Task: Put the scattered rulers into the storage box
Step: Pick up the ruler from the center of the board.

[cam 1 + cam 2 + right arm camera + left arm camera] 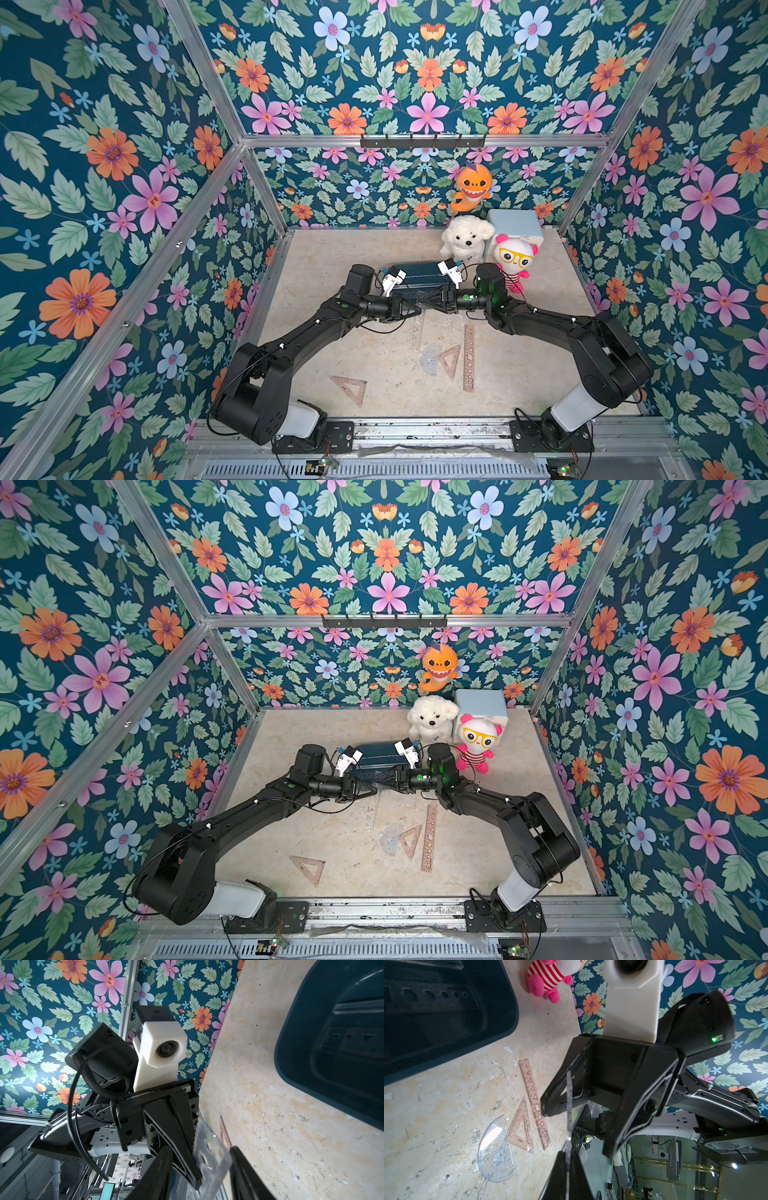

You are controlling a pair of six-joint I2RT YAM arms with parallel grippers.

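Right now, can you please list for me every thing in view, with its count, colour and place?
storage box: one, dark teal, mid-table
rulers in the box: two, one stencil, one clear
clear ruler: one, held above the table
long stencil ruler: one, pinkish, on the table
set squares: two, pinkish, one beside the long ruler, one apart
protractor: one, clear, beside that set square
plush toys: three, white dog, pink doll, orange shark on wall
pale blue box: one, back corner
left fingers: black, shut on the clear ruler
right fingers: black, open around it
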